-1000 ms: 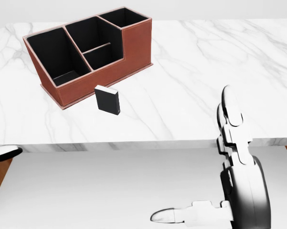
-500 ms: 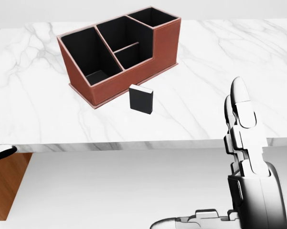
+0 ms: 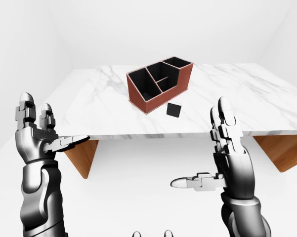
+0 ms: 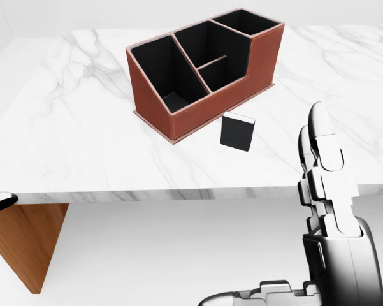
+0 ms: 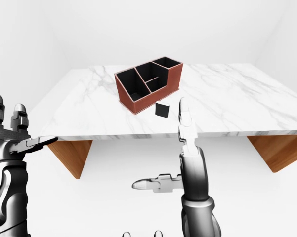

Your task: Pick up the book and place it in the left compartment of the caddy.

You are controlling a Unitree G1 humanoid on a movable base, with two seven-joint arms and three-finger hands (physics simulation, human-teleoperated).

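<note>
- On the marble table (image 4: 64,127), near its lower edge in the head view: the book (image 4: 238,132), small and dark, is seen standing upright just beside the caddy (image 4: 204,111), at the low wall that faces the robot; whether the two touch cannot be told.
- Caddy: reddish-brown, black-lined, set at an angle; the left compartment (image 4: 162,73) is the large one at the left in the head view. A small dark shape is seen at its bottom, and what it is cannot be told.
- Change noted: over the last second the whole head-view picture has slid rightward, so that the caddy is now near the middle and the book right of the middle. Book and caddy have kept their relation to each other, and a wooden table support (image 4: 25,245) has come into sight at lower left; the shift is therefore put down to the base or camera moving, not to the objects.
- Meaning for the task: the robot is judged to be lining itself up; the book has not yet been picked up.
- Right hand (image 4: 328,191): raised at the table's near edge, fingers (image 4: 322,137) extended, thumb out sideways, nothing held, well apart from the book.
- Left hand (image 3: 37,136): raised at the left, fingers spread, nothing held.
- Brands, labels, writing: none legible on book or caddy.
</note>
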